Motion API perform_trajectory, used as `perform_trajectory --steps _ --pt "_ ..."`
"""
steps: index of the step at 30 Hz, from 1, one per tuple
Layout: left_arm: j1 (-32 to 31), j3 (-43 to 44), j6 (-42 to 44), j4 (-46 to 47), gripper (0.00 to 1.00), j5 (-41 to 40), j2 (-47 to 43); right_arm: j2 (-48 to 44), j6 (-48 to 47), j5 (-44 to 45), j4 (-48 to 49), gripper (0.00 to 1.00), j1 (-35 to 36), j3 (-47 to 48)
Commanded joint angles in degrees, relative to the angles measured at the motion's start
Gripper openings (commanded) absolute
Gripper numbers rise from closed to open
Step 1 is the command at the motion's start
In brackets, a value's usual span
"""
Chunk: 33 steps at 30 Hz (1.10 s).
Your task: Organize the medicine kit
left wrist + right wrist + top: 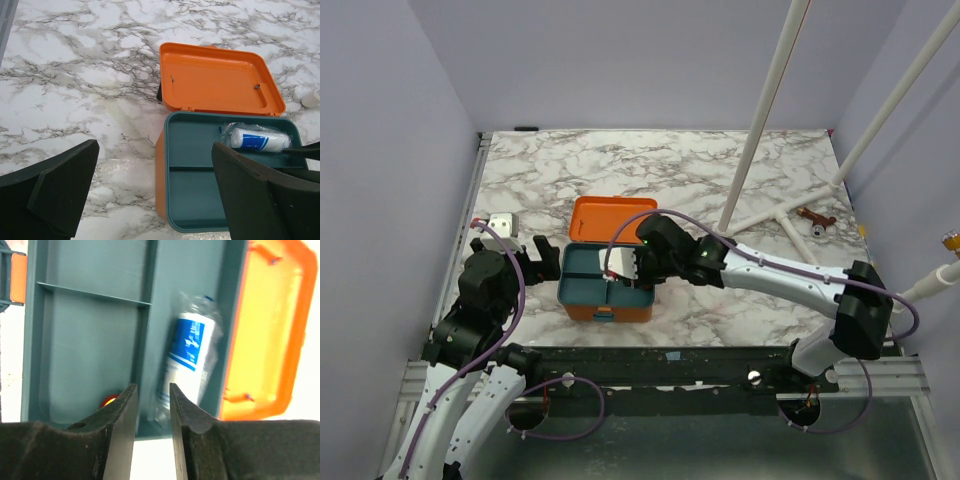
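Orange medicine kit point(635, 312): lid open and flat, teal tray point(200, 190) inside.
Your right gripper point(152, 387): fingers a narrow gap apart, empty, directly over the kit.
Your left gripper point(155, 150): spread wide, empty; kit just ahead, to its right.
Wrapped roll point(257, 139): in the tray compartment nearest the lid, just past your right fingertips.

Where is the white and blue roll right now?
In the left wrist view the roll lies at the right end of the back compartment of the teal tray, beside the open orange lid, near the right gripper.
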Motion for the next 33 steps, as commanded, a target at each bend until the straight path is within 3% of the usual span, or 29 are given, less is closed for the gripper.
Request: perform_trajectory --steps 1,6,12,16,19,20,33 --pt "0.3 -0.2 -0.2 0.5 0.99 0.2 -0.5 -7.2 5.0 7.7 9.8 0.37 -0.8 -3.5" --pt "0.3 -0.3 -0.4 0.4 0.98 0.0 -0.2 -8.9 14.6 19.1 18.7 0.41 -3.0 -4.5" --pt "0.3 -0.4 -0.4 0.5 0.99 0.3 0.4 -4.6 31.0 33.2 19.7 0.4 -5.8 0.2" --pt "0.3 -0.4 -0.3 0.3 0.99 1.1 1.8 -1.9 41.6 37.7 18.1 0.23 -9.0 2.6" --pt "0.3 -0.4 -0.1 0.0 0.98 1.4 2.9 0.0 49.8 37.3 16.3 0.03 -12.1 3.4" --pt "0.3 -0.5 -0.1 0.0 0.98 1.8 3.3 0.5 51.8 36.5 16.1 0.01 -13.2 3.2" --pt "0.4 0.1 -10.5 -6.0 0.98 6.5 11.9 7.2 62.7 29.7 21.1 0.01 -20.3 0.0"
